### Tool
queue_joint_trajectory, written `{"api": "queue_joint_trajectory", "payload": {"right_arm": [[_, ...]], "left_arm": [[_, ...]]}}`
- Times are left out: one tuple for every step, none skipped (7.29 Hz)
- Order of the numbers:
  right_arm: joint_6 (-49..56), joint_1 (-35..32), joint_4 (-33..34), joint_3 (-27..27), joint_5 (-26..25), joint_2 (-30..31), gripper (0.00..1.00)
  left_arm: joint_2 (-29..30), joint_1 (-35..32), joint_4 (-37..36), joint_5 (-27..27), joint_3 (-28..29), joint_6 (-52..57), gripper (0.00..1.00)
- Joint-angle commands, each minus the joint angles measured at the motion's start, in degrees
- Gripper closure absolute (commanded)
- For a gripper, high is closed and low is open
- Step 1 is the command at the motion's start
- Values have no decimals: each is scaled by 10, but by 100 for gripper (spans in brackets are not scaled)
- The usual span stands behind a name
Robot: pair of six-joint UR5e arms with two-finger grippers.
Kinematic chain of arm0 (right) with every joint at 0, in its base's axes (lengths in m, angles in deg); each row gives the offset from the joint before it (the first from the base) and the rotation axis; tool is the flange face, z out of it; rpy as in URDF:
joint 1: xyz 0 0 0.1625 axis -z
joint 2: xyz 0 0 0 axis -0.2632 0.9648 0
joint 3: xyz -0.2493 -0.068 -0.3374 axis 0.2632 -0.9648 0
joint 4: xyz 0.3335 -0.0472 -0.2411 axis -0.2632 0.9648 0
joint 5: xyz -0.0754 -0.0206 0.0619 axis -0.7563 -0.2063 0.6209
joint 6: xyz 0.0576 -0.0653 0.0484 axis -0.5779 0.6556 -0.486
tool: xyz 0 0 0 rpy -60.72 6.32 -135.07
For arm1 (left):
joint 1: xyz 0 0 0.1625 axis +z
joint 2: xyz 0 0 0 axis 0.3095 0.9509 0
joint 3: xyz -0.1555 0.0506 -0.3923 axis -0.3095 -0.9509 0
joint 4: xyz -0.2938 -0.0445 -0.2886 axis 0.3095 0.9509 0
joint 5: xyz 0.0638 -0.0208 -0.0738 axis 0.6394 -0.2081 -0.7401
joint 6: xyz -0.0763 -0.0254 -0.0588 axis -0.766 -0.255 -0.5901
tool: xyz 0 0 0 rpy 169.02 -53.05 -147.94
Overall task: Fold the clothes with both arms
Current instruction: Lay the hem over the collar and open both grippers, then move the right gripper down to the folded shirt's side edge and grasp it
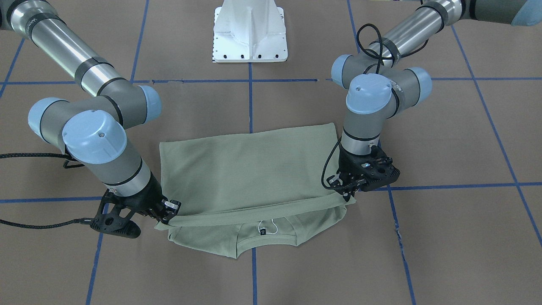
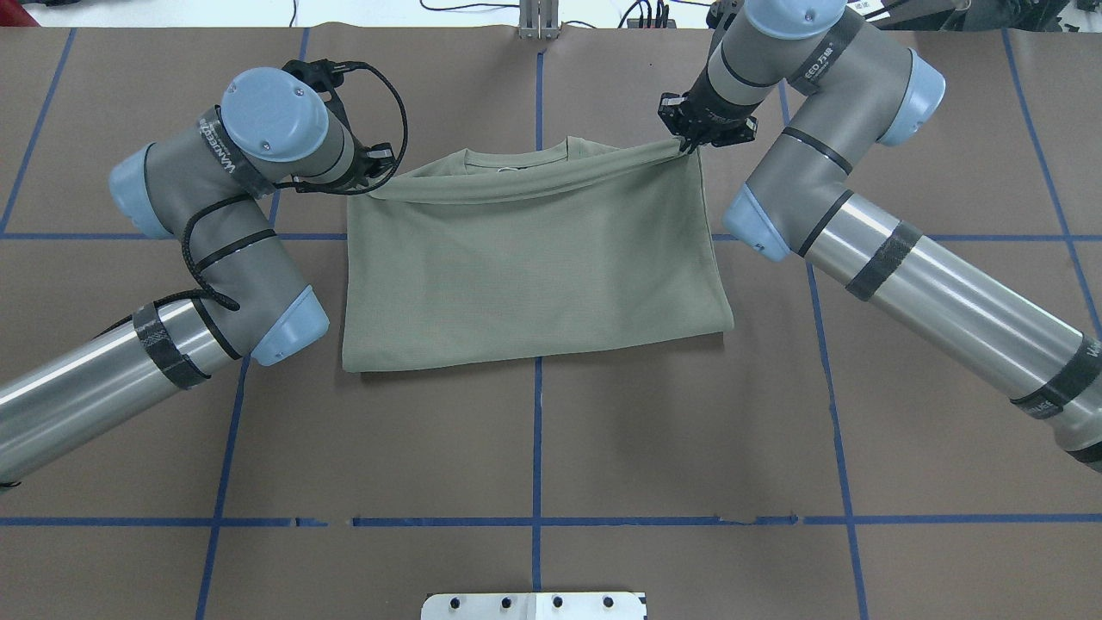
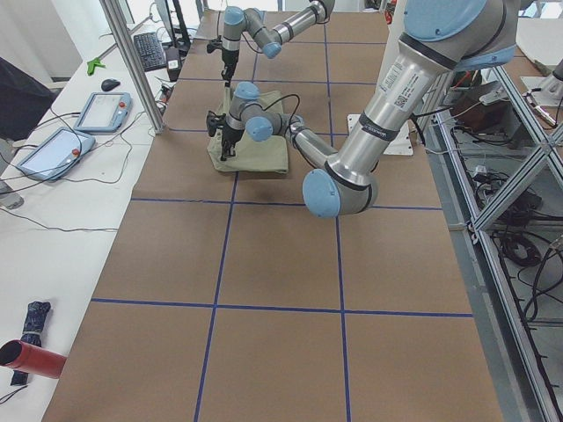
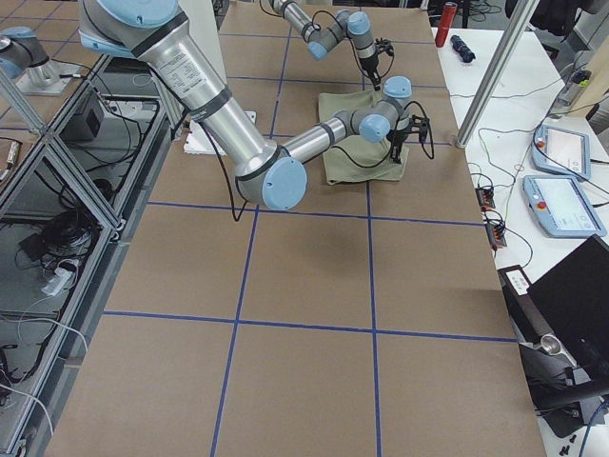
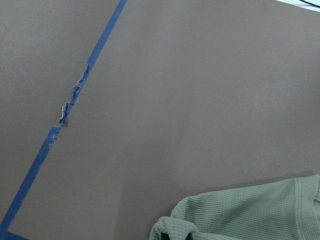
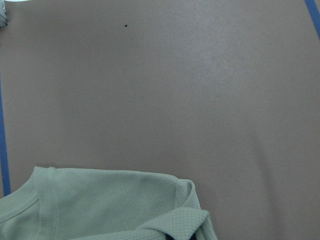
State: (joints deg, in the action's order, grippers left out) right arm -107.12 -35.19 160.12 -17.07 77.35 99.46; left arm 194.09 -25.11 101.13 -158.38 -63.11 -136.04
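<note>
Both pinched shut on the shirt [image 1: 250, 169]: right gripper [image 1: 170, 210] and left gripper [image 1: 348, 194] each hold a corner of the folded-over edge. It runs side to side, mid-table [image 1: 444, 140], collar [image 1: 264, 245] poking out just beyond, away from the base [image 1: 250, 34]. I'd lay it forward.

1. A pale sage-green knit shirt [image 1: 250, 169] lies folded on the brown paper-covered table [image 1: 444, 237], between the black left gripper [image 1: 348, 195] and the black right gripper [image 1: 169, 215].
2. Each gripper pinches one end of the upper layer's edge, stretched between them.
3. Beyond that edge, away from the robot, the black neck tag [image 1: 263, 231] lies midway between the grippers.
4. The white metal pedestal base [image 1: 250, 36] stands well behind both grippers.
</note>
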Motion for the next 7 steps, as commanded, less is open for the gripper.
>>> {"api": "queue_joint_trajectory", "payload": {"right_arm": [[6, 2, 1, 1, 0, 2, 0], [32, -2, 0, 1, 3, 2, 0], [39, -3, 0, 22, 9, 12, 0], [36, 0, 0, 59, 13, 41, 0], [34, 15, 1, 117, 22, 85, 0], [26, 38, 6, 171, 18, 129, 0], [7, 67, 5, 201, 3, 171, 0]], "left_arm": [[-2, -1, -1, 0, 0, 7, 0], [-3, -7, -2, 0, -3, 12, 0], [-3, -13, -6, -3, -11, 31, 0], [-5, -17, -7, -5, -23, 33, 0], [-7, -17, -17, -5, -46, 33, 0], [-8, -17, -30, -5, -63, 31, 0], [-11, -17, -40, -6, -75, 26, 0]]}}
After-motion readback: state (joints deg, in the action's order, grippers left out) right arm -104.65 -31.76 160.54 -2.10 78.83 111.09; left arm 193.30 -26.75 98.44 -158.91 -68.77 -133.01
